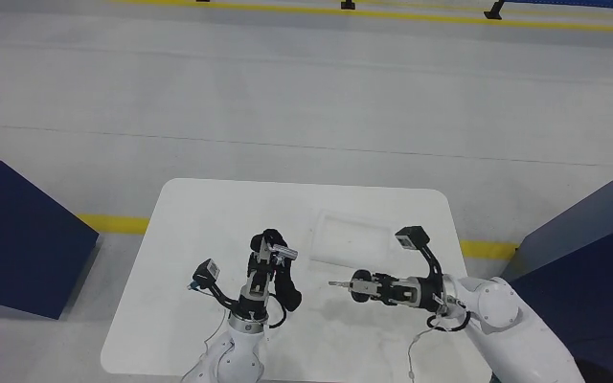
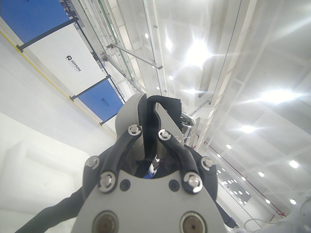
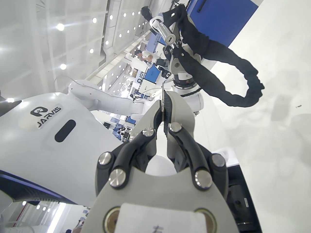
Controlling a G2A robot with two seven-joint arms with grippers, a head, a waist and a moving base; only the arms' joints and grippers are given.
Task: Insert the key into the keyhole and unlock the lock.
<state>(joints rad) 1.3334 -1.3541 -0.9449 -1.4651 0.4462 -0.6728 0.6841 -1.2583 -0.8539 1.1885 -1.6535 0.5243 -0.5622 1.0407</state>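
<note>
Two end effectors stand above the white tabletop (image 1: pixel 182 220), the left one pointing up and the right one pointing left, well apart. The lock (image 3: pixel 167 33) is a silver cylinder joined to a long cable in a black fabric sleeve (image 3: pixel 233 90). It is held up off the tabletop by the left end effector (image 2: pixel 149 103), whose fingers are clamped on the sleeve just beside the cylinder. The rest of the sleeved cable curls out in a loop beside that arm. The right end effector (image 3: pixel 164 96) is closed on the key (image 1: pixel 337 283), a thin metal blade pinched between its pads. The blade points toward the lock, with a clear gap between them. The keyhole (image 3: pixel 169 40) sits in the cylinder's round end face, turned toward the key.
</note>
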